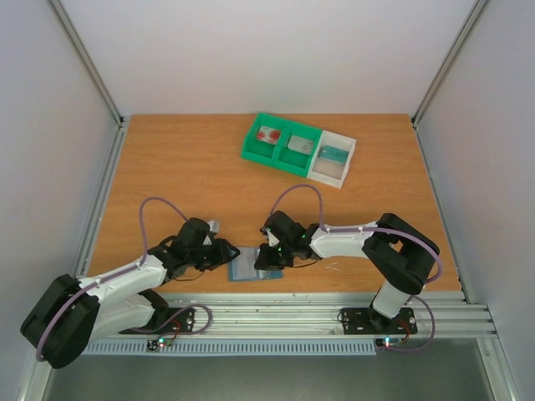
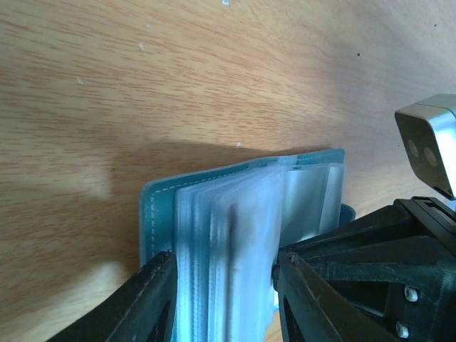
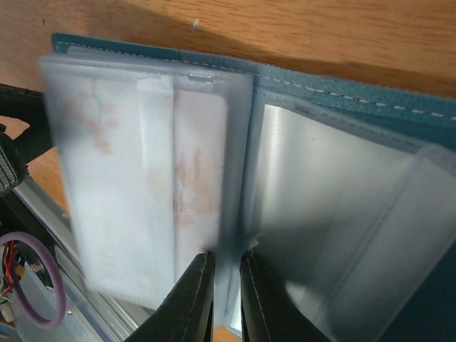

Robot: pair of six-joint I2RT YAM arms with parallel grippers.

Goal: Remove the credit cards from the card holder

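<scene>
The card holder [image 1: 251,267] lies open at the near edge of the table [image 1: 184,175], between the two arms. The left gripper [image 2: 224,292] is pressed on its stack of clear sleeves [image 2: 235,228] together with the blue-grey cover. The right gripper [image 3: 222,296] is almost closed and pinches the card holder by one clear sleeve [image 3: 221,214].

At the far side, well apart, stands a green tray [image 1: 249,150] with a white compartment [image 1: 330,174] touching it. Three credit cards lie inside: the white-red card [image 1: 269,134], the grey card [image 1: 300,144] and the teal card [image 1: 334,154].

The table is orange-brown wood with a metal rail [image 1: 292,313] at its near edge. White walls [image 1: 251,50] surround it.
</scene>
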